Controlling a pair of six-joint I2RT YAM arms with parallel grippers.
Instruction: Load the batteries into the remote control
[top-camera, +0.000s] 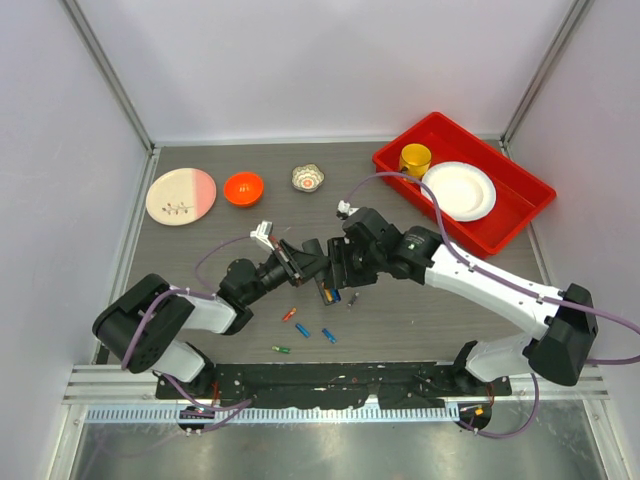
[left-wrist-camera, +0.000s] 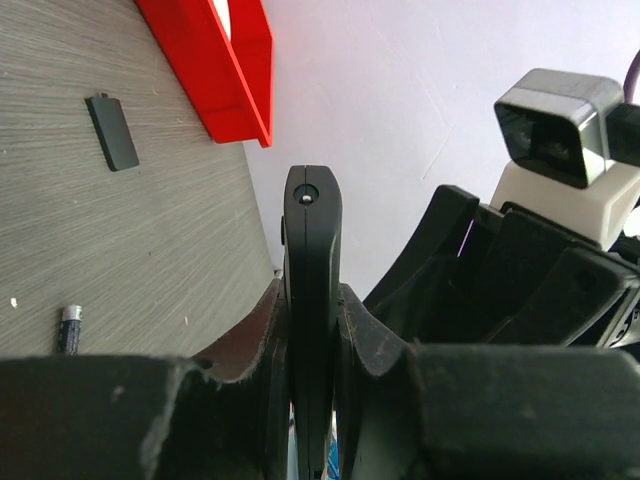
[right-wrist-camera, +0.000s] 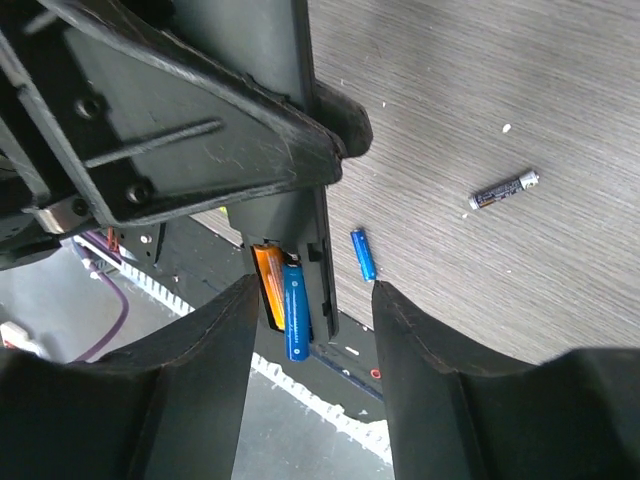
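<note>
The left end effector (left-wrist-camera: 312, 310) is clamped on the remote control (left-wrist-camera: 312, 230) across its broad faces. It holds the remote clear of the counter (top-camera: 400, 320), over the middle and a little toward the near edge. Gripping the broad faces there leaves the recess free, which is probably the reason for this hold. In the right wrist view the recess is turned toward the right end effector (right-wrist-camera: 312, 288), whose fingers are spread wide, with the remote's end between them and nothing gripped.

An orange battery (right-wrist-camera: 268, 285) and a blue battery (right-wrist-camera: 295, 315) lie side by side in the recess. The blue one's lower end seems to reach past the recess edge (it may not be fully seated, though this angle won't settle it).

Two spare blue batteries lie on the counter just on the near side of the remote, with a loose orange cell (top-camera: 289, 314) and a green cell (top-camera: 282, 349) toward the near edge, left of centre. The battery cover (left-wrist-camera: 112, 131) lies flat toward the far right corner, just short of the red tray (left-wrist-camera: 220, 70), so the recess is open for loading.

My guess is that loading is nearly done. The right arm likely needs to press the blue battery home while the left arm braces the remote.
</note>
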